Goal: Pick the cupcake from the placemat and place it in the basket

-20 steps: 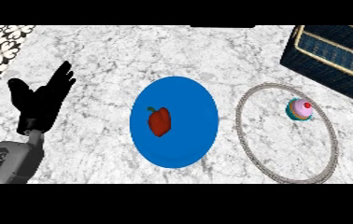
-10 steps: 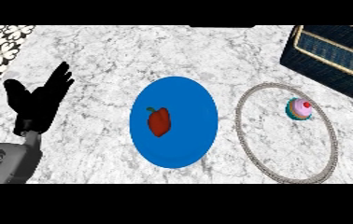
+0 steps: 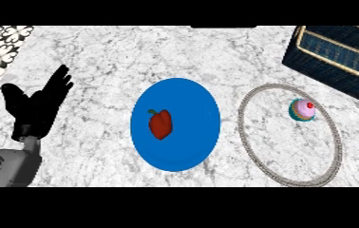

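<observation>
White marbled bench (image 3: 105, 56) is carrying everything. A cupcake (image 3: 303, 109) is sitting upright inside the ringed placemat (image 3: 251, 141) at right, near the dark basket (image 3: 329, 56) beyond. At left, the left hand (image 3: 35, 106) is being held spread, resting. The cupcake should be approached from above and grasped low.

1. One view only, from the robot's head, looking steeply down onto the marble surface (image 3: 105, 51).
2. It faces away from the body; the left robot hand (image 3: 35, 106) enters at the lower left edge.
3. Near enough that the basket (image 3: 329, 56) is cropped at the upper right corner.
</observation>
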Controlling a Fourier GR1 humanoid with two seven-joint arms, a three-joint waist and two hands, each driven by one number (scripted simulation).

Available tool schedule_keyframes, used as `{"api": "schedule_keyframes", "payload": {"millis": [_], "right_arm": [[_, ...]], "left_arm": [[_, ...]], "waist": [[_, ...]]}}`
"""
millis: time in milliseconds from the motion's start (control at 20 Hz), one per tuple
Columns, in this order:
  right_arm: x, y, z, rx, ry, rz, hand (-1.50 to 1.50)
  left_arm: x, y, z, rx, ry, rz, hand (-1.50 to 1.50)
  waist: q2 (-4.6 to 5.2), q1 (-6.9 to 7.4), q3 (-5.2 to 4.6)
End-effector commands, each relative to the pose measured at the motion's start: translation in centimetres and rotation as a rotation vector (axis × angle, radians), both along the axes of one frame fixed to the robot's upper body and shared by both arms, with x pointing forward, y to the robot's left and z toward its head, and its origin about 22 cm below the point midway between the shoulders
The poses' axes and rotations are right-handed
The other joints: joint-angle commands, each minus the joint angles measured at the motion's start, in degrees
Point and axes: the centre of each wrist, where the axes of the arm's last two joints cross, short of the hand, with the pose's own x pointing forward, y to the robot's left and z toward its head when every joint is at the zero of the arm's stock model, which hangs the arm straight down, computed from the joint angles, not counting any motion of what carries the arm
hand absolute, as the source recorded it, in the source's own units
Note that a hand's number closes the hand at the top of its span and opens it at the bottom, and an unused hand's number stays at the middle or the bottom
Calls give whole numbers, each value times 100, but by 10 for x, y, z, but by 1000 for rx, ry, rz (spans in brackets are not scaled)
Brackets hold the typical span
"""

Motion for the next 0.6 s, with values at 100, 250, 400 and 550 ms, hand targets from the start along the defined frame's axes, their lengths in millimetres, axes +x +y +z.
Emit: {"api": "schedule_keyframes", "payload": {"millis": [100,250,400,550], "right_arm": [[7,3,-65,49,-25,-4,-150],[4,-11,-88,59,-78,-26,-150],[8,19,-123,99,-89,-17,-150],[6,33,-165,181,-93,-36,-150]], "left_arm": [[11,-7,6,-2,-5,-5,0],[2,-13,0,-5,-17,-8,0],[12,-7,1,-2,-6,-6,0],[1,2,-2,24,-7,-5,0]], "waist": [[14,33,-2],[18,65,1],[12,19,-3],[7,33,-1]]}}
